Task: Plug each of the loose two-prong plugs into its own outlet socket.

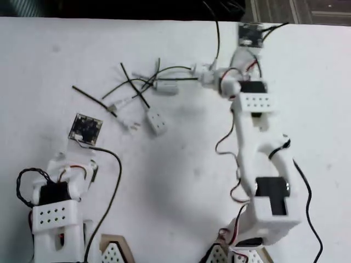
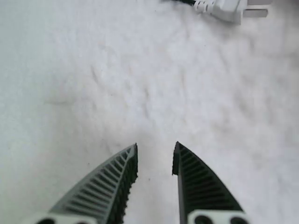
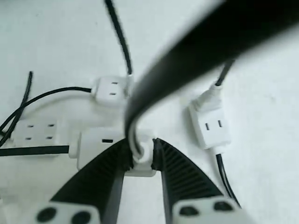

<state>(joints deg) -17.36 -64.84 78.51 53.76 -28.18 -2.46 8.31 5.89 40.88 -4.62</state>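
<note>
High view is showing the right arm stretching to the upper middle of the frame, where the right gripper is pinching a white plug beside an outlet socket. Left of centre a loose two-prong plug is lying on the table; the left gripper, narrowly parted and holding nothing, is pointing toward it.

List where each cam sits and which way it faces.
High: fixed above, looking down on the table; left arm and right arm show.
Left wrist: on left arm, facing table and a loose plug; left gripper open.
Right wrist: on right arm, facing sockets; right gripper shut on a corded piece.
Shared: high and right wrist both show the sockets.
</note>
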